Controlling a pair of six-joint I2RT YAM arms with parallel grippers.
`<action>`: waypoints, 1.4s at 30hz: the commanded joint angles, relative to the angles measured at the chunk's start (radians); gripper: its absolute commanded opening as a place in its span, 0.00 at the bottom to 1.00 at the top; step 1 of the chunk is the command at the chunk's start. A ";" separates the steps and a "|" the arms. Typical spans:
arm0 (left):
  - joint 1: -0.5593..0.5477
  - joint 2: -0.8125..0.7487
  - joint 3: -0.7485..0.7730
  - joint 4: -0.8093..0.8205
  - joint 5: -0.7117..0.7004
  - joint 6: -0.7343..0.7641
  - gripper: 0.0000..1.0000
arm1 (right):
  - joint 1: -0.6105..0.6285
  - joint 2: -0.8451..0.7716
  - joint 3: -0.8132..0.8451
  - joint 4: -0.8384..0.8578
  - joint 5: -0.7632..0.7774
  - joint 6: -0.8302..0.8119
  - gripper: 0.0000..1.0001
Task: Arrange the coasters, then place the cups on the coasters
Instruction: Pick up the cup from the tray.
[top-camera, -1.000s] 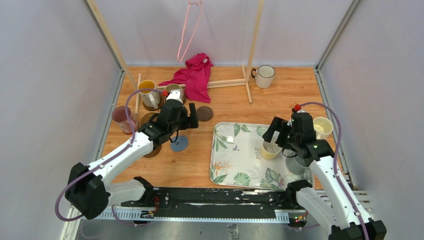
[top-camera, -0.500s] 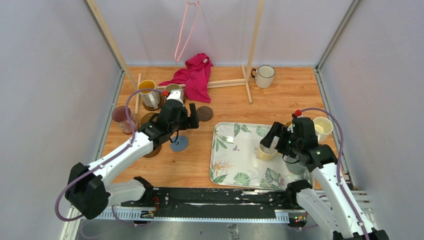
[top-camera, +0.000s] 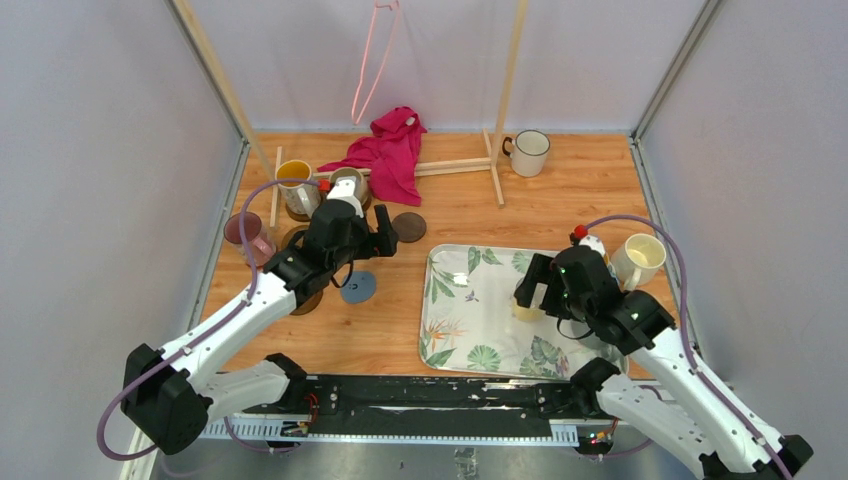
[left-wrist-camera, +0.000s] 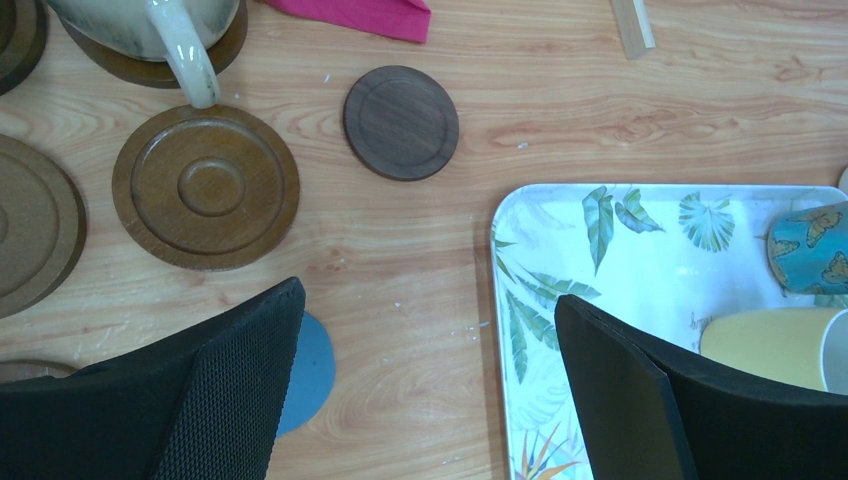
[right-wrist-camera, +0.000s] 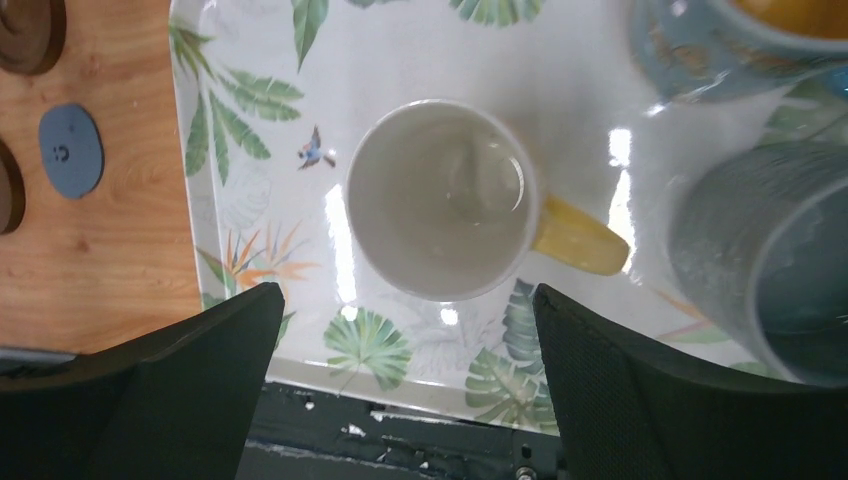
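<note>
My left gripper (top-camera: 376, 244) hangs open over bare wood between the coasters and the leaf tray (top-camera: 452, 322), holding nothing. Under it lie a grey-blue coaster (left-wrist-camera: 308, 372), a ringed brown coaster (left-wrist-camera: 205, 186) and a small dark coaster (left-wrist-camera: 401, 122). A beige cup (left-wrist-camera: 150, 22) stands on another brown coaster. My right gripper (right-wrist-camera: 407, 295) is open above a yellow cup (right-wrist-camera: 440, 200) with a pale inside, upright on the tray (right-wrist-camera: 250, 110). A blue patterned cup (right-wrist-camera: 715, 50) and a grey cup (right-wrist-camera: 770, 260) stand beside it.
An orange-yellow cup (top-camera: 293, 186) and a maroon-pink cup (top-camera: 244, 234) stand at the left. A cream cup (top-camera: 643, 256) sits right of the tray. A white dark-rimmed cup (top-camera: 530, 152), a red cloth (top-camera: 388, 150) and a wooden rack (top-camera: 497, 160) are at the back.
</note>
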 joint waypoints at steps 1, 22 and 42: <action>-0.009 -0.016 -0.014 0.001 0.018 0.028 1.00 | -0.021 -0.042 0.051 -0.063 0.206 -0.059 1.00; -0.025 0.007 -0.022 0.036 0.062 0.023 1.00 | -0.070 -0.071 -0.201 0.202 -0.077 -0.058 1.00; -0.099 0.002 -0.004 0.017 0.077 0.036 1.00 | 0.312 0.273 -0.094 0.338 0.080 0.182 1.00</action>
